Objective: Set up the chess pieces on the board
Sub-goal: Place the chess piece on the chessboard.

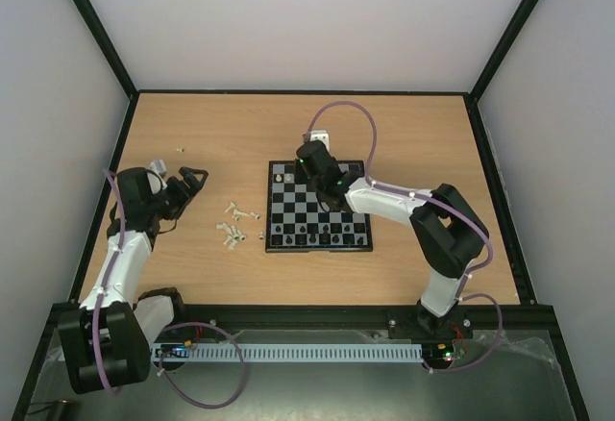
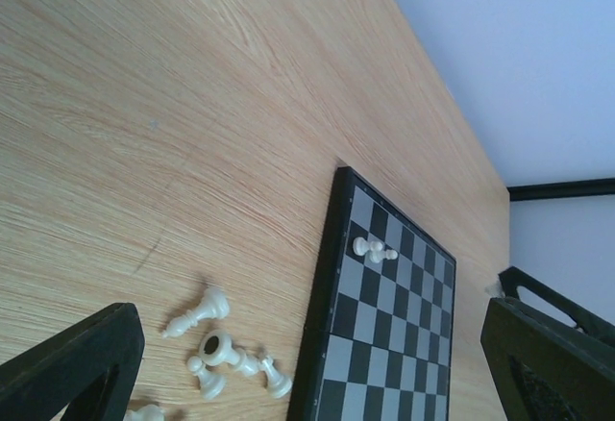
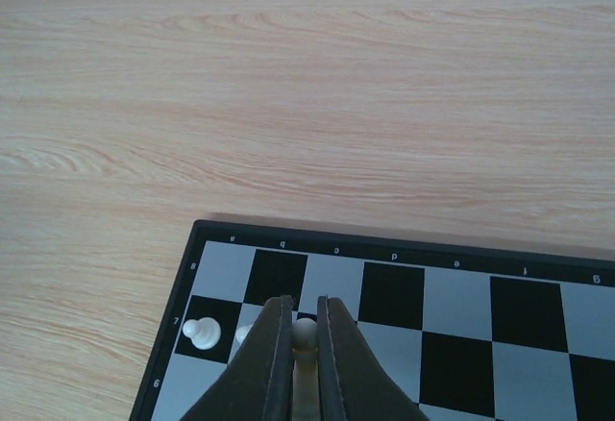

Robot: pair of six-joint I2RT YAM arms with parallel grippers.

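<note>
The board [image 1: 327,211] lies mid-table, with black chess pieces [image 1: 309,238] lined along its near row. My right gripper [image 3: 304,303] hangs over the board's far left corner [image 3: 384,249], shut on a cream-white pawn [image 3: 305,335] held upright between the fingers. A white pawn [image 3: 202,333] stands on the dark square to its left, and a second one [image 3: 244,334] is half hidden by the left finger. Loose white chess pieces [image 1: 235,224] lie on the wood left of the board. My left gripper [image 1: 188,183] hovers left of them, open and holding nothing. Its wrist view shows several toppled white pieces [image 2: 223,349] beside the board's edge [image 2: 317,315].
One tiny piece lies apart near the table's far left. White walls with black frame posts enclose the table on three sides. My arm bases and a cable rail [image 1: 307,352] run along the near edge.
</note>
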